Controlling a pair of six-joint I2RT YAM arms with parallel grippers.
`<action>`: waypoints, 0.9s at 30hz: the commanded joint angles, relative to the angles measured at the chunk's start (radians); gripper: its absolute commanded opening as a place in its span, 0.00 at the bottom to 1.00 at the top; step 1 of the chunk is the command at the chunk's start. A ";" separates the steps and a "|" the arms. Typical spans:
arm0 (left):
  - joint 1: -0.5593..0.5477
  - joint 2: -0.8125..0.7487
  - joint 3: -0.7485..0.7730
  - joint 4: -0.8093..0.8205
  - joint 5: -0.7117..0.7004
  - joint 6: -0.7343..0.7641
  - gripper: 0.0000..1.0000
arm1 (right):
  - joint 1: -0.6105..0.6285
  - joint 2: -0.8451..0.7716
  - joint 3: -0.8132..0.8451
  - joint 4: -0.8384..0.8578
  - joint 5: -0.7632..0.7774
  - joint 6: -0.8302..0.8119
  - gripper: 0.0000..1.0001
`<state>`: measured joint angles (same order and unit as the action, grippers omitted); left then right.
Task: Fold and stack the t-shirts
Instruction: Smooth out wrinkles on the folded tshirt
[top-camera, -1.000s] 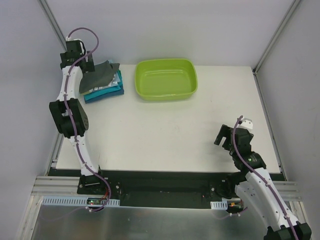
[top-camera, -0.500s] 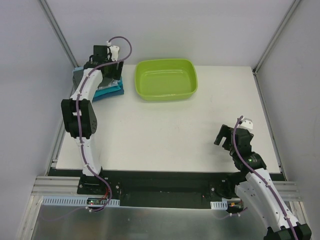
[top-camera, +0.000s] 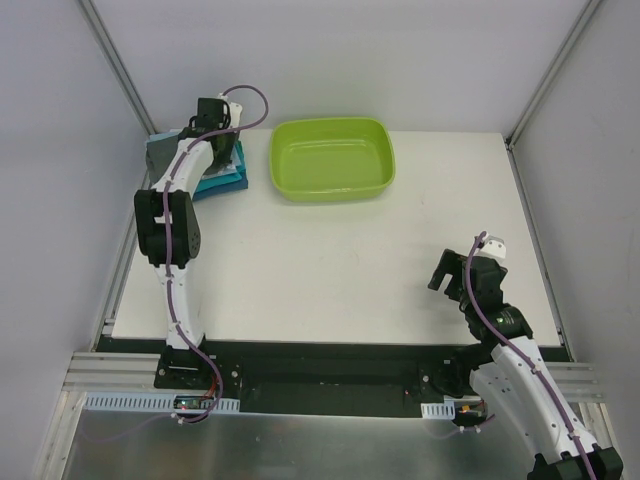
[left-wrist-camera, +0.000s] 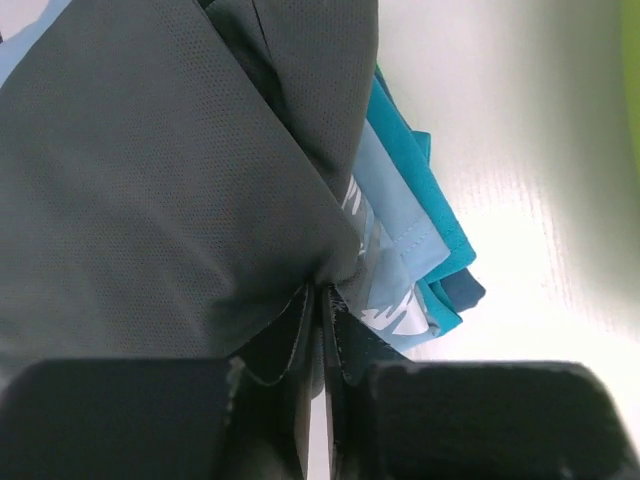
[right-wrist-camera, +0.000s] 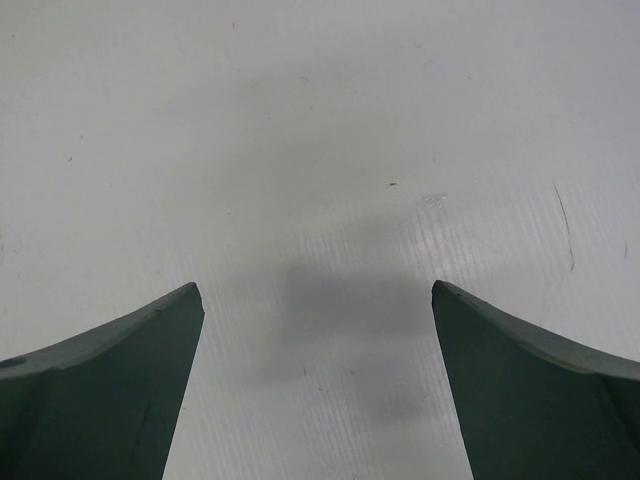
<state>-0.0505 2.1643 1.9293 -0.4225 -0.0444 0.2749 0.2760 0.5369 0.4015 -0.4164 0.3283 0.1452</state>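
Top view, stack of shirts: lying folded at the far left corner of the table, just left of the tub; teal edges showing in front, grey cloth at the left side.
Top view, left arm: stretching over the stack and covering much of it; left gripper sitting above the stack, jaws hidden from here.
Top view, tub: lime green, standing upright at the far middle of the table, its bare floor showing all over.
Top view, right gripper: hanging over the near right part of the table, well apart from the shirts.
Top view, room: white table top, pale walls rising on three sides.
Left wrist view, dark grey shirt: lying on top of the stack, fine mesh weave showing.
Left wrist view, left gripper: jaws drawn narrow, pinching an edge fold of the dark grey shirt, cloth puckering at the pinch.
Left wrist view, light blue shirt: lying under the grey one, white letters showing along its edge.
Left wrist view, teal shirt: peeking out below the light blue one.
Right wrist view, right gripper: fingers spreading wide over bare table, gripping nothing.
Right wrist view, table: white, faintly scuffed, a soft shadow lying between the fingers.
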 joint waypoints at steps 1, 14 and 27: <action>0.009 0.006 0.046 0.014 -0.057 0.007 0.00 | -0.003 -0.002 0.028 0.016 0.017 0.002 1.00; 0.070 -0.118 0.016 0.022 0.212 -0.072 0.00 | -0.003 -0.003 0.030 0.011 0.008 0.007 1.00; 0.078 -0.120 -0.073 0.021 0.365 -0.016 0.00 | -0.003 0.000 0.028 0.011 0.011 0.007 0.99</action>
<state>0.0322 2.0594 1.8629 -0.4061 0.2504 0.2508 0.2760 0.5369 0.4015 -0.4164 0.3283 0.1463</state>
